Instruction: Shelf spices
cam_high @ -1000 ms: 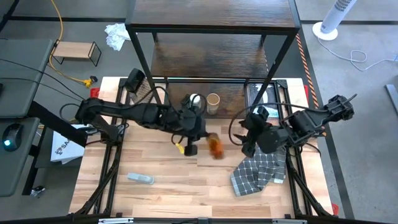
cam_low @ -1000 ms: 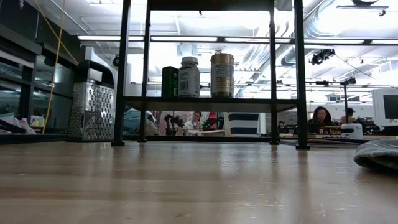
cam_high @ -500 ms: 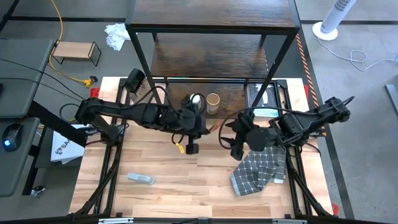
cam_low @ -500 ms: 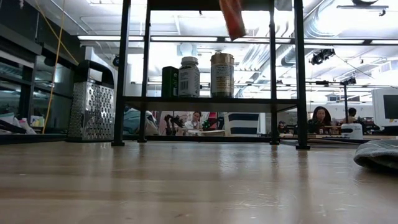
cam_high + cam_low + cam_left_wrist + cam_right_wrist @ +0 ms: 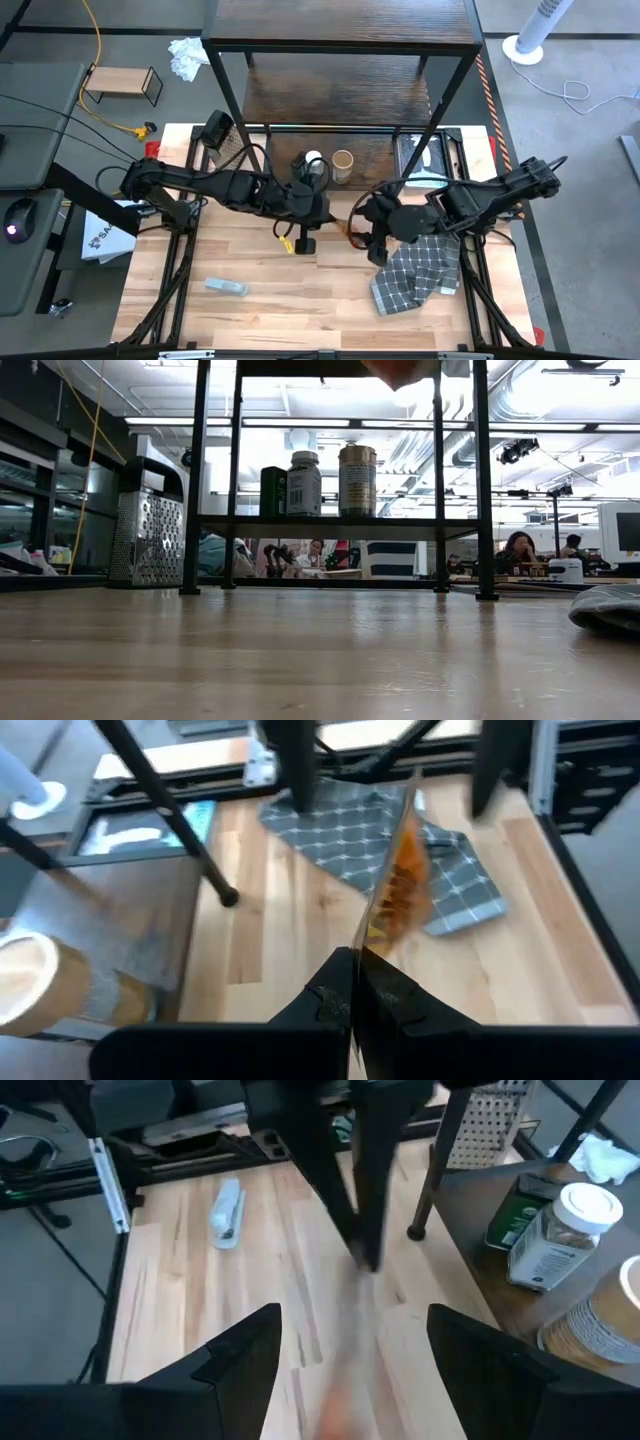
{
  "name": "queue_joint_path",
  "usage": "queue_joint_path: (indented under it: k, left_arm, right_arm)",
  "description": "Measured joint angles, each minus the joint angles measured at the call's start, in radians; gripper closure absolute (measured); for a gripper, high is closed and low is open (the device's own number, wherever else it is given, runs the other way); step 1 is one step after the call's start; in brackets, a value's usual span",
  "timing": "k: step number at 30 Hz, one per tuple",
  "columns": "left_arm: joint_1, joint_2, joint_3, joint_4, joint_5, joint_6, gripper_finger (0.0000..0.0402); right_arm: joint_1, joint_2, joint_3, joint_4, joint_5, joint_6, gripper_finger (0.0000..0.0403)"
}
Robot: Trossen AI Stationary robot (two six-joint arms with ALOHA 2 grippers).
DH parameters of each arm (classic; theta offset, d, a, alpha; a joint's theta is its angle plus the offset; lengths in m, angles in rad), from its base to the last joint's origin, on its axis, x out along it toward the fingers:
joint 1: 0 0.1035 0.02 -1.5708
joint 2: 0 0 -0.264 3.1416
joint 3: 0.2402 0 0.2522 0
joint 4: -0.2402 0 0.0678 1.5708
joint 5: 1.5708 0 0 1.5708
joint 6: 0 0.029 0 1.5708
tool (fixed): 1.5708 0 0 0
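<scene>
From the middle of the pale, straight-grained wooden table [image 5: 270, 310], the tall shelf of dark wood-grain boards in a thin black metal frame [image 5: 340, 20] stands at twelve o'clock. On its lowest board stand three containers in a row: a squarish dark jar [image 5: 272, 490], a clear round jar with a white ribbed cap [image 5: 304, 485], and a brown cylinder jar with a flat tan lid [image 5: 357, 480].

The left gripper [image 5: 352, 990] is just short of the shelf's front edge, near the table's centre. Its two dark fingers are pressed together on the bottom edge of the flat reddish-brown packet [image 5: 402, 885]. The packet is thin and glossy, stands upright and is seen edge-on, lifted clear of the wood. From table height only its lower corner shows, high up near the shelf's upper board.

The right gripper [image 5: 355, 1312] comes in from three o'clock and faces the left one at close range, its fingers partly open. The packet sits right by them, but I cannot tell whether they touch it.

A rumpled grey cloth with a thin white check [image 5: 415, 275] lies at four o'clock. A small pale blue-grey stapler lies at seven o'clock. A perforated metal box grater with a black handle [image 5: 147, 540] stands at eleven o'clock, beside the shelf's leg.
</scene>
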Motion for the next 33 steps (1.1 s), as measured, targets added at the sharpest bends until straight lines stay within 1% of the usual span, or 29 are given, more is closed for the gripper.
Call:
queue_joint_path:
  k: [3,7,9,10,12,13,15,16,17,19,22,25,27,30,33]
  left_arm:
    - [0.000,0.000,0.000,0.009,-0.026,0.000,0.0401]
    - [0.000,0.000,0.005,0.001,-0.026,0.006,0.0401]
    - [-0.006,0.000,0.009,0.003,-0.026,0.013,0.0401]
    - [-0.008,-0.002,0.010,0.002,-0.026,0.014,0.0401]
    - [-0.011,-0.009,0.010,-0.016,-0.024,0.014,0.0401]
    - [-0.013,-0.011,0.010,-0.023,-0.025,0.015,0.0401]
    - [-0.013,-0.015,0.010,-0.042,-0.026,0.016,0.0401]
    - [-0.013,-0.015,0.010,-0.047,-0.027,0.015,0.0401]
    - [-0.013,-0.015,0.010,-0.047,-0.027,0.015,0.0401]
    - [-0.013,-0.017,0.010,-0.044,-0.024,0.022,0.0401]
    - [-0.013,-0.022,0.010,-0.021,-0.018,0.031,0.0396]
    - [-0.013,-0.029,0.012,0.011,-0.016,0.007,0.0378]
    - [-0.013,-0.042,0.015,-0.017,-0.016,-0.017,0.0358]
    - [-0.013,-0.080,0.019,-0.077,-0.016,-0.064,0.0317]
    - [-0.018,-0.127,0.019,-0.208,-0.016,-0.164,0.0273]
  right_arm:
    - [-0.011,0.021,0.000,0.011,0.001,-0.003,0.0155]
    - [-0.021,0.047,0.000,0.011,0.003,-0.003,0.0156]
    - [-0.024,0.051,0.000,0.018,0.033,-0.003,0.0167]
    - [-0.024,0.051,0.000,0.020,0.046,-0.008,0.0180]
    - [-0.024,0.052,0.000,0.028,0.063,-0.014,0.0218]
    - [-0.024,0.052,0.000,0.036,0.065,-0.024,0.0247]
    - [-0.024,0.052,0.000,0.045,0.052,-0.036,0.0319]
    - [-0.024,0.052,0.000,0.045,0.029,-0.038,0.0359]
    - [-0.024,0.052,0.000,0.044,0.004,-0.037,0.0380]
    - [-0.024,0.052,0.000,0.044,-0.012,-0.027,0.0387]
    - [-0.024,0.051,0.001,0.047,-0.007,-0.009,0.0399]
    - [-0.024,0.046,0.001,0.031,0.019,0.021,0.0401]
    - [-0.023,0.039,0.001,-0.007,0.022,0.050,0.0402]
    - [-0.014,0.037,0.002,-0.094,0.032,0.133,0.0402]
    - [0.016,0.037,-0.003,-0.216,0.075,0.272,0.0402]
